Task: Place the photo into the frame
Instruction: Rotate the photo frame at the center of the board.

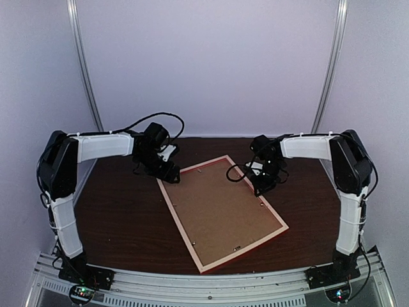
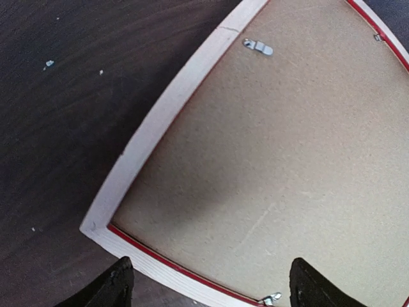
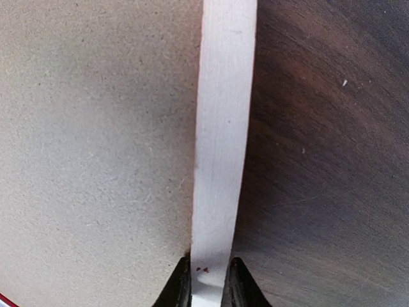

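Pale frame (image 3: 222, 128), face down, board (image 1: 220, 208) in.
Right gripper (image 3: 206, 281) pinches its rail; left gripper (image 2: 211, 276) gapes empty; one-sided lift may skew it.

You're looking at a frame (image 2: 160, 121) of pale bare wood, matt with faint grain, and a red painted line along its inner edge. The backing board (image 2: 287, 160) is brown fibreboard, matt, speckled, slightly rough. The turn tabs (image 2: 258, 46) are shiny metal. The worktop (image 2: 57, 128) is dark wood-grain, smooth, low sheen.
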You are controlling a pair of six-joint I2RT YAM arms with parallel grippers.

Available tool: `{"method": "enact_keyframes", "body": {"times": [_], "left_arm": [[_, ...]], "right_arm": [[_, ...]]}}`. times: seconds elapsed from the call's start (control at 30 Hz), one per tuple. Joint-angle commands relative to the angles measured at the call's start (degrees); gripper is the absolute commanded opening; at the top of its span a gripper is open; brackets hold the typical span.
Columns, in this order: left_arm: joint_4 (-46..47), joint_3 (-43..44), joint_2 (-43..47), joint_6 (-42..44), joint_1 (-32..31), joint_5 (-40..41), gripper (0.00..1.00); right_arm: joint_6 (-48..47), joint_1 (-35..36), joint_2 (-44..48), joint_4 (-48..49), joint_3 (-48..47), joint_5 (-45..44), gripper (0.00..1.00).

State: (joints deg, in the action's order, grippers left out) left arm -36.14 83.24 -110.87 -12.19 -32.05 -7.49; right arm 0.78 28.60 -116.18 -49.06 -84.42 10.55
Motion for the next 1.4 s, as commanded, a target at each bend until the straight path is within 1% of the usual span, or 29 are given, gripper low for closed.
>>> {"method": "enact_keyframes", "body": {"times": [0.0, 0.1, 0.23, 0.33, 0.43, 0.63, 0.73, 0.93, 1.03, 1.1, 1.27, 1.37], "left_arm": [[-1.79, 5.64, -4.14, 6.52, 1.9, 1.91, 0.86], [-2.22, 9.76, -8.23, 8.78, 3.1, 2.73, 0.88], [-4.06, 16.35, -13.52, 12.38, 3.74, 2.42, 0.88], [-6.14, 21.16, -17.51, 14.97, 3.75, 2.25, 0.87], [-8.09, 25.01, -20.72, 16.48, 3.75, 2.86, 0.83], [-9.4, 28.52, -24.46, 17.65, 3.75, 2.35, 0.72], [-9.39, 29.33, -25.26, 17.13, 3.8, 0.7, 0.63], [-9.13, 29.35, -25.89, 14.68, 3.84, 0.44, 0.44], [-9.17, 28.41, -25.53, 13.06, 3.84, 2.12, 0.34], [-8.37, 26.68, -24.61, 10.81, 3.88, 2.98, 0.29], [-4.58, 18.97, -20.69, 5.33, 4.45, 4.89, 0.2], [-2.47, 13.53, -17.64, 2.1, 4.49, 6.21, 0.17]], "right_arm": [[-3.64, -1.98, 0.21, -1.38, -1.78, -0.92, 0.27], [-2.1, -2.53, 1.67, -0.27, -1.09, 1.87, 0.4], [0.1, -2.71, 4.46, 1.81, 1.29, 4.88, 0.48], [2.22, -2.67, 6.58, 2.93, 3.53, 6.18, 0.5], [3.57, -2.7, 8.42, 3.29, 5.37, 6.52, 0.5], [5.16, -2.7, 11.84, 3.69, 9.38, 7.46, 0.47], [5.81, -2.73, 13.56, 4.01, 11.55, 7.23, 0.46], [7.24, -2.68, 17.03, 4.65, 15.17, 6.63, 0.45], [8.31, -2.8, 18.38, 4.74, 16.24, 6.03, 0.45], [9.33, -2.76, 19.31, 4.32, 16.6, 5.16, 0.45], [12.14, -3.1, 21.86, 2.92, 17.08, 3.14, 0.5], [13.77, -3.33, 23.39, 2.12, 17.43, 1.95, 0.52]]}}
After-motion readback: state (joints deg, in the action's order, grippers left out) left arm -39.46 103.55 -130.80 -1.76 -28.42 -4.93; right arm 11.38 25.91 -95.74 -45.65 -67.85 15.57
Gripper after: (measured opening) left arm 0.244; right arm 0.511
